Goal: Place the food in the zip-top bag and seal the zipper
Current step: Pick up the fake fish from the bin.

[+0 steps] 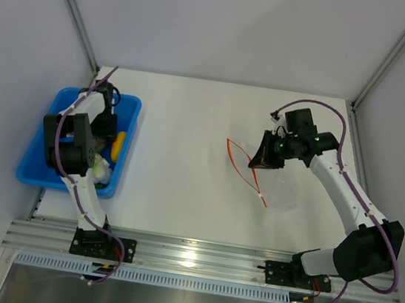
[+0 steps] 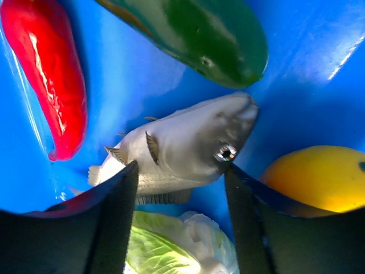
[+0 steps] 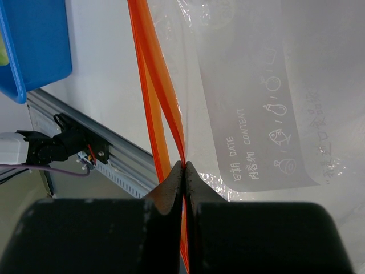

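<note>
My left gripper (image 2: 181,171) hangs low inside the blue tray (image 2: 125,74), its jaws apart. A grey toy fish (image 2: 182,148) lies just past the fingertips and a white-green leafy vegetable (image 2: 171,245) lies under the gap. Around them rest a red chili (image 2: 51,85), a dark green cucumber (image 2: 211,40) and an orange-yellow piece (image 2: 319,180). To the right, the clear zip-top bag (image 3: 256,97) hangs from my right gripper with its mouth spread. My right gripper (image 3: 183,165) is shut on one orange-red zipper (image 3: 157,85) strip, holding it up.
The blue tray (image 1: 32,166) sits at the table's left edge with the left arm (image 1: 69,145) bent over it. The bag's zipper (image 1: 242,160) shows as an open loop at centre right, beside the right gripper (image 1: 265,158). Grey walls enclose three sides; a metal rail (image 1: 188,258) runs along the near edge.
</note>
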Tool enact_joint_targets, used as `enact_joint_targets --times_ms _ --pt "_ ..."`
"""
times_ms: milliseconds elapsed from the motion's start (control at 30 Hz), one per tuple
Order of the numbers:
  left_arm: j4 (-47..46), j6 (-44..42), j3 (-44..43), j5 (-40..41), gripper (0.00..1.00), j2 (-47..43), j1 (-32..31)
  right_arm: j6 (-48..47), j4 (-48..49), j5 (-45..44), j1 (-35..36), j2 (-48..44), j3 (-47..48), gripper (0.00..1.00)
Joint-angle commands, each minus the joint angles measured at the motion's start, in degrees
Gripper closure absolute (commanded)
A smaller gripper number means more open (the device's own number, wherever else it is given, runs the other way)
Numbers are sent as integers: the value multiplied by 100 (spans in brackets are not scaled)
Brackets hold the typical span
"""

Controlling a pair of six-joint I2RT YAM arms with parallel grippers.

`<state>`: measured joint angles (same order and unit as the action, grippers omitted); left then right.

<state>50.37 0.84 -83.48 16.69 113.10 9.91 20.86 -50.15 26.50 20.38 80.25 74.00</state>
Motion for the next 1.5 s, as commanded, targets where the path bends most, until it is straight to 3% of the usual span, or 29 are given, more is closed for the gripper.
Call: enact_joint_targets --times_ms 0,133,200,367,467,567,600,633,667,700,733,833,933,1233,1367,1467 --pt "-88 -49 -239 -508 40 98 -77 -65 155 118 -17 -106 18 100" --pt "17 -14 -405 -544 60 186 -68 -47 155 101 -25 -88 62 100" --pt "61 39 -371 -509 77 143 -68 -38 146 66 -25 -88 89 100" --pt "-53 197 -221 -404 99 -156 -68 5 155 57 -25 -115 80 100" --pt "-71 267 -72 -359 100 -384 -68 14 155 48 -25 -141 80 100" --pt "-159 259 78 -281 99 -543 -68 49 172 66 -17 -159 97 100" --pt "-115 259 78 -237 94 -517 -68 58 181 66 -17 -167 97 100" --pt "-89 276 69 -132 84 -456 -68 67 190 74 -25 -176 89 100" --pt "-54 302 69 -78 59 -421 -68 67 190 74 -17 -176 80 100" --pt "7 372 60 -34 49 -394 -77 58 190 83 -17 -176 71 100" --pt "51 408 25 9 34 -307 -77 67 190 83 -25 -194 62 100" --pt "262 443 -176 150 20 -61 -68 76 207 110 -25 -203 36 100" --pt "394 426 -300 273 14 124 -68 76 234 127 -25 -211 18 100" --pt "377 268 -353 511 14 459 -68 111 304 259 -25 -176 -122 100" --pt "307 267 -274 511 21 485 -7 85 295 303 -17 -115 -140 100" --pt "272 276 -204 555 35 538 11 102 313 338 -25 -88 -122 100"
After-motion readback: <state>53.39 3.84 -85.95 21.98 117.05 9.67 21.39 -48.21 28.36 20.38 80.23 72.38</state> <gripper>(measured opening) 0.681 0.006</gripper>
